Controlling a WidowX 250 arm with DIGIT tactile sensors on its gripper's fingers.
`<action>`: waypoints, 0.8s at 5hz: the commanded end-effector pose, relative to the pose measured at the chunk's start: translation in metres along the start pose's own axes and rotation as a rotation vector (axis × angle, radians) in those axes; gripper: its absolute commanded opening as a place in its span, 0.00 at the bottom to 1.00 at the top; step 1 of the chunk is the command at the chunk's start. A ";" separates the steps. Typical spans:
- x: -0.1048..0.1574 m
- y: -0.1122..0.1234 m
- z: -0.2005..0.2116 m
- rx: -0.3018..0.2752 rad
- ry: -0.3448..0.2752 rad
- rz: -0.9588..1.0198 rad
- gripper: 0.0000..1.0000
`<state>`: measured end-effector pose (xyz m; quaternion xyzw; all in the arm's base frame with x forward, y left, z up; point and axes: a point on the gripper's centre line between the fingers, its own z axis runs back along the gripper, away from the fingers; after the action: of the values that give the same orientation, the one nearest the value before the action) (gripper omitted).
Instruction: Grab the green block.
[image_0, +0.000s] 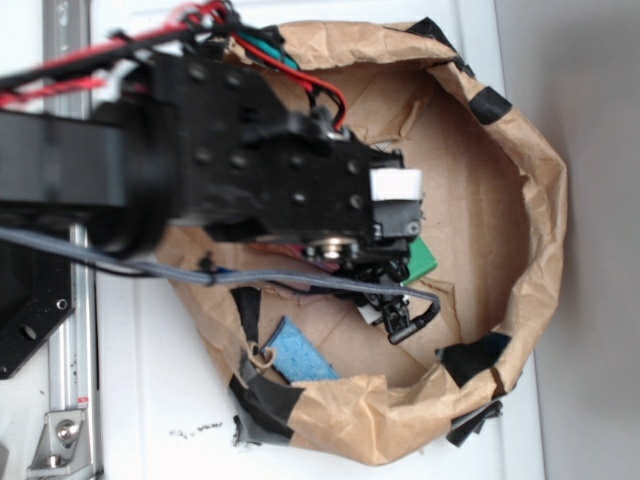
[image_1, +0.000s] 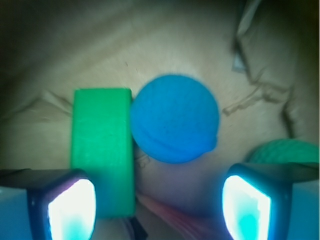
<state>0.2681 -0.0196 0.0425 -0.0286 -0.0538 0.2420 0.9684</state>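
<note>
Inside the brown paper bag (image_0: 540, 200), the gripper (image_1: 159, 202) hangs spread wide. The green block (image_1: 102, 150) lies left of centre, touching the blue ball (image_1: 175, 119); I'd shift left before closing.

Bright, washed-out exterior view, blurred near arm (image_0: 150, 150), dim soft-focus wrist view, dark corners, glowing fingertips (image_1: 70, 207)

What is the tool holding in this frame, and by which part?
Nothing. The tool is open, its fingers spread wide; the green block lies on the paper below, beside the left finger, not clamped.
</note>
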 end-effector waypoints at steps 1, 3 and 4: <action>0.010 -0.028 -0.001 -0.091 -0.013 -0.057 1.00; 0.021 -0.036 -0.026 -0.076 0.019 -0.122 1.00; 0.027 -0.040 -0.032 -0.053 0.020 -0.138 1.00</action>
<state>0.3032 -0.0407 0.0160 -0.0504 -0.0358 0.1852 0.9808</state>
